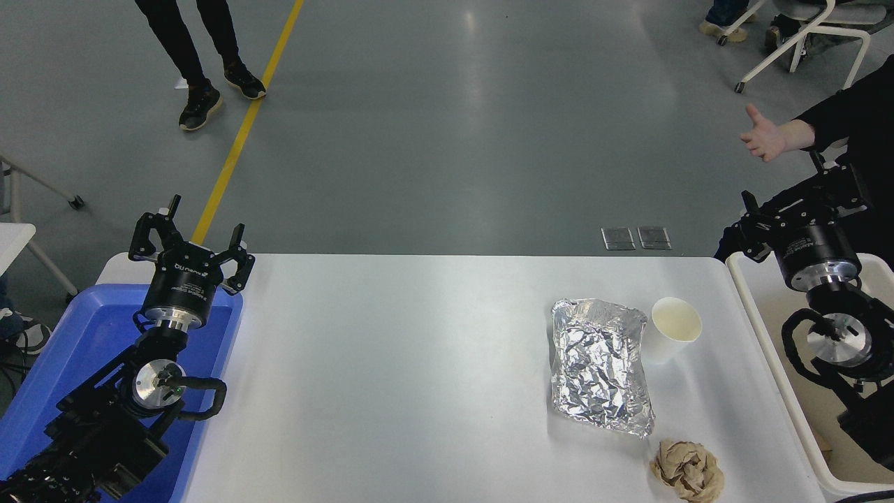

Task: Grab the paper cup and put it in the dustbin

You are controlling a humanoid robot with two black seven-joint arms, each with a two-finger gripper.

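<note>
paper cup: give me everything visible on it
The small white tapered paper cup stands upright on the white table, mouth open, round rim intact, cream inside, apparently empty. It sits directly right of the crumpled silver foil tray, close to or touching its upper right corner; contact cannot be told. Nothing grips it: the right end effector is over the off-white dustbin.

The left arm sat at the lower left, its end effector (pixel 192 241) spread open; the right end effector (pixel 751 227) pointed away at the right edge.
</note>
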